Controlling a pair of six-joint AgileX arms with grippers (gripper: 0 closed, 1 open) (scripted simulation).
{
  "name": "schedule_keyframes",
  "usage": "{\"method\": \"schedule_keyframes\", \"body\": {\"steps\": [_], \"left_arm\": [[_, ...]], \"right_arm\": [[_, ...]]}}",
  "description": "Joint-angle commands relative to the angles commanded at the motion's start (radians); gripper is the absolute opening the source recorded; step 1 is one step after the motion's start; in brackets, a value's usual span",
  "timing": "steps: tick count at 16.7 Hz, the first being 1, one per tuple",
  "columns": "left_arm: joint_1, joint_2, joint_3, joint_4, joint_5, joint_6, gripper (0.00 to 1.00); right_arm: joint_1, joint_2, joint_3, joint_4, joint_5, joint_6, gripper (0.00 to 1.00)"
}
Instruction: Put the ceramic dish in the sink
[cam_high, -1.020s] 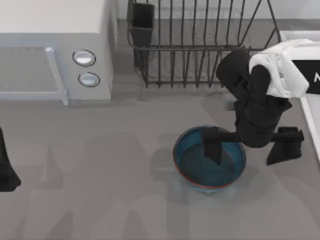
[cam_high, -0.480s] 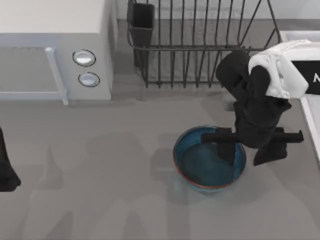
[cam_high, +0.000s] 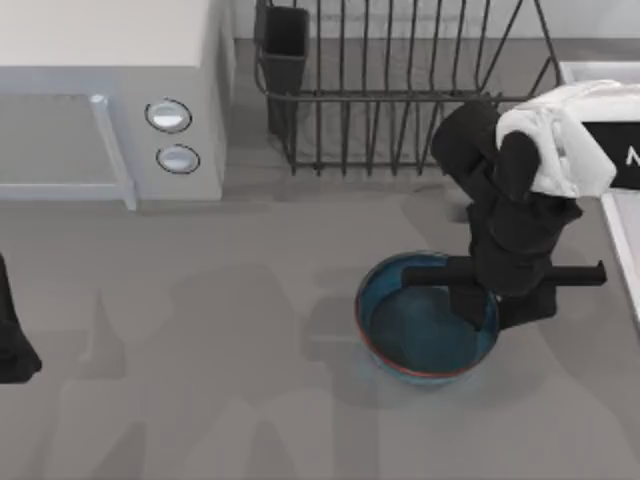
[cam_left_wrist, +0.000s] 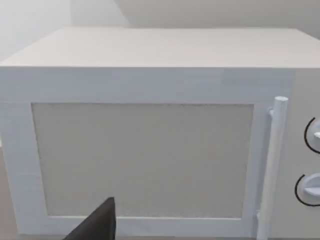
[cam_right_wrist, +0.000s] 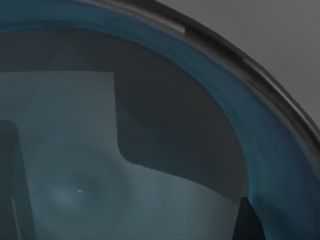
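The ceramic dish, a round blue bowl with a dark teal inside, rests on the grey counter right of centre. My right gripper straddles its right rim, one finger inside the bowl and the other outside, both drawn in against the wall. The right wrist view looks closely into the bowl's inside and its curved rim. The sink shows as a pale raised rim at the table's right edge, close to the right of the dish. My left arm is parked at the far left edge.
A white microwave stands at the back left, and the left wrist view faces its door. A black wire dish rack stands behind the dish. Bare grey counter stretches left of and in front of the dish.
The right gripper's fingers have drawn together from a wide spread onto the dish's right rim. The dish has shifted slightly to the right. The left arm has not moved.
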Motion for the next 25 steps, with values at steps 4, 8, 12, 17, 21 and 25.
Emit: {"method": "schedule_keyframes", "body": {"steps": [4, 8, 12, 17, 21, 25], "left_arm": [[0.0, 0.0, 0.0, 0.0, 0.0, 0.0, 1.0], [0.0, 0.0, 0.0, 0.0, 0.0, 0.0, 1.0], [0.0, 0.0, 0.0, 0.0, 0.0, 0.0, 1.0], [0.0, 0.0, 0.0, 0.0, 0.0, 0.0, 1.0], [0.0, 0.0, 0.0, 0.0, 0.0, 0.0, 1.0], [0.0, 0.0, 0.0, 0.0, 0.0, 0.0, 1.0]], "right_arm": [[0.0, 0.0, 0.0, 0.0, 0.0, 0.0, 0.0], [-0.001, -0.009, 0.039, -0.039, 0.0, 0.0, 0.0], [-0.002, -0.032, 0.201, -0.236, 0.001, 0.002, 0.0], [-0.005, -0.086, 0.421, -0.522, 0.0, -0.005, 0.0], [-0.006, -0.103, 0.47, -0.572, 0.0, -0.007, 0.0], [-0.006, -0.101, 0.463, -0.559, -0.005, -0.008, 0.0]]}}
